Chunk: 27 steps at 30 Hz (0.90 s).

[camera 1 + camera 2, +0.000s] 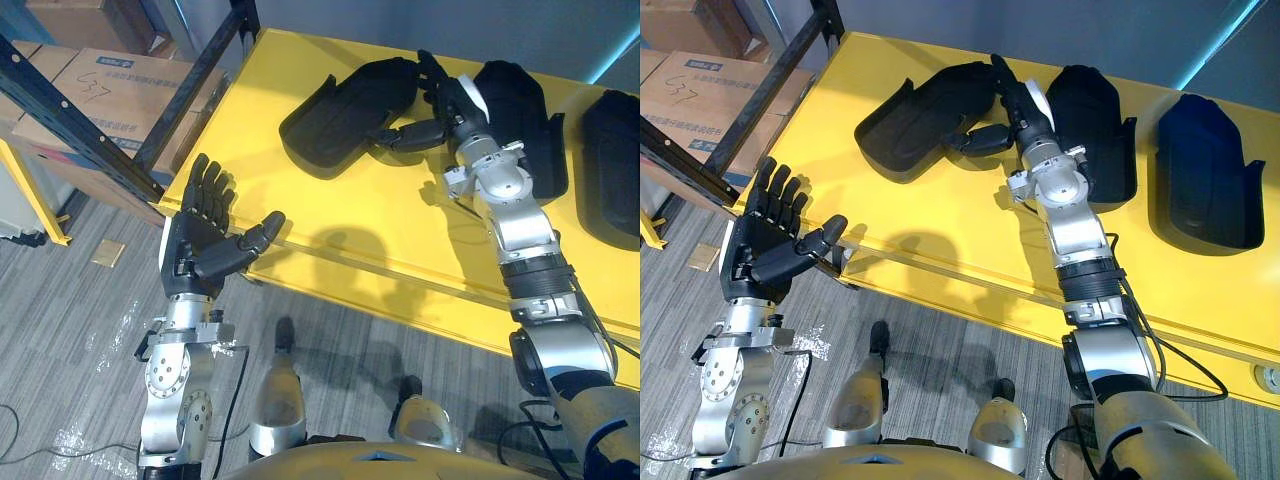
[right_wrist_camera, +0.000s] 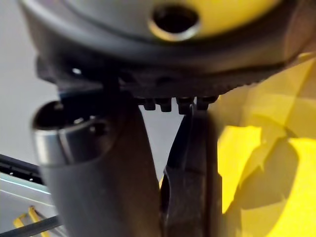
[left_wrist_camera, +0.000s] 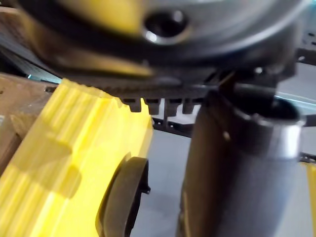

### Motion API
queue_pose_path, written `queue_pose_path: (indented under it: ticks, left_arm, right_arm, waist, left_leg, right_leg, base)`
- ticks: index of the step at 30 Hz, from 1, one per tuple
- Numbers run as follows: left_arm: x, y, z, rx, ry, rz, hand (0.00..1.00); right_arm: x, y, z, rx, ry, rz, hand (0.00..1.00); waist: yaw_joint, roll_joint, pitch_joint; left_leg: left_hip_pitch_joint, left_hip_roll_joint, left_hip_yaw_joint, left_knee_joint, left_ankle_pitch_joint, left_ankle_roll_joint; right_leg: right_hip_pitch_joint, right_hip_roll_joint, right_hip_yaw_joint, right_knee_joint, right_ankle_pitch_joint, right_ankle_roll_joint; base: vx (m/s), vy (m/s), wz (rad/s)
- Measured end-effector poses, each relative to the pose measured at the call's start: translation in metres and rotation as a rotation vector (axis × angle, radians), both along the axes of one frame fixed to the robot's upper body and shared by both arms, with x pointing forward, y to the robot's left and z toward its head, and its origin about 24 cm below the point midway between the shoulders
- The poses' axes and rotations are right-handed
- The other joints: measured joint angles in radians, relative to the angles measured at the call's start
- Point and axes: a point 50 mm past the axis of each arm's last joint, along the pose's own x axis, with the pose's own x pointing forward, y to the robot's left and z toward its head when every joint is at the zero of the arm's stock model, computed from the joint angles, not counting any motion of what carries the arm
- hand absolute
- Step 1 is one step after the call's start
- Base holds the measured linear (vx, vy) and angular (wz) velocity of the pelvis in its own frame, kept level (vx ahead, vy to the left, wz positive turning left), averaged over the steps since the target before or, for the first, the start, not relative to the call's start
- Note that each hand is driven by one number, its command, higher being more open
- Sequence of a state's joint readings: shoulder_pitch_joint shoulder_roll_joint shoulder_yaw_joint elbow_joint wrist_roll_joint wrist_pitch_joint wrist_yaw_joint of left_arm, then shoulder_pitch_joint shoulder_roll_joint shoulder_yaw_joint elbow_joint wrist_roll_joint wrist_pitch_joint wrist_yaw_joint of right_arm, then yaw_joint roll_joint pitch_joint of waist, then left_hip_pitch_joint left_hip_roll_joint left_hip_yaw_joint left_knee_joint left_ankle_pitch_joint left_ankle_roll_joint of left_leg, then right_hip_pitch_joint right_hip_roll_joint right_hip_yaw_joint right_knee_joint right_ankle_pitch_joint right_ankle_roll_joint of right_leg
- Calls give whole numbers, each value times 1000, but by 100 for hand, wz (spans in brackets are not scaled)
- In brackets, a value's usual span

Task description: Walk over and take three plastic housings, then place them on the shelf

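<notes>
Right eye view is showing three smooth black plastic housings, scoop-shaped with raised rims, lying apart on the glossy yellow table (image 1: 940,235): left housing (image 1: 915,115), middle housing (image 1: 1095,130), right housing (image 1: 1205,170). The right hand (image 1: 1025,108) is spread open at the left housing's end. The left hand (image 1: 755,250) is hovering spread and empty beside the table's corner, near a dark metal rack beam (image 1: 770,98) and cardboard boxes (image 1: 695,95).

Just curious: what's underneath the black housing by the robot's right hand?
The housing rests on the yellow table, which shows around it. Anything directly beneath is hidden by the housing itself. The right hand is at its end.
</notes>
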State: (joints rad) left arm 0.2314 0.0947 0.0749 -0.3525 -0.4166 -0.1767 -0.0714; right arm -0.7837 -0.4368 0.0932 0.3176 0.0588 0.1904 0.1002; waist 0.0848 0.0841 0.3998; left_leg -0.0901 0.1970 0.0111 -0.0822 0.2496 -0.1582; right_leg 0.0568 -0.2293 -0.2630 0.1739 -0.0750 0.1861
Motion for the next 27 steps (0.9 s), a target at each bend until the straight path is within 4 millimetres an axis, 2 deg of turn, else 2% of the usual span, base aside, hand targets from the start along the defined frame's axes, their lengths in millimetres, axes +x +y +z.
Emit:
queue_pose_path:
  ticks: [4, 15, 20, 27]
  left_arm:
    - [0, 1, -1, -3, 4, 8, 100]
    - [1, 1, 1, -6, 0, 18, 100]
    - [0, 1, 7, -6, -40, 25, 100]
    - [-2, 4, 11, 1, -66, 38, 100]
  right_arm:
    - [1, 3, -4, -9, 21, 11, 100]
    - [16, -1, 11, 5, -19, -30, 100]
    - [22, -7, 31, 16, -124, -83, 100]
    - [22, -13, 45, -14, -177, -96, 100]
  waist:
    - [1, 1, 10]
    - [11, 17, 22]
    - [25, 39, 56]
    - [37, 33, 63]
  left_leg:
    - [-7, -2, -4, 0, 2, 1]
    - [-25, -5, -23, 0, 10, 9]
    - [-46, -12, -41, 0, 11, 9]
    - [-59, -20, -41, 0, 21, 11]
  right_leg:
    - [-3, 0, -3, 0, 1, 1]
    - [-6, 0, -24, 1, -2, 1]
    - [-22, -6, -37, 19, -15, 0]
    - [-36, -14, -37, 16, -10, 9]
  base:
    - [-17, -13, 2]
    - [-8, -12, 5]
    - [-32, -18, 10]
    - [2, -4, 1]
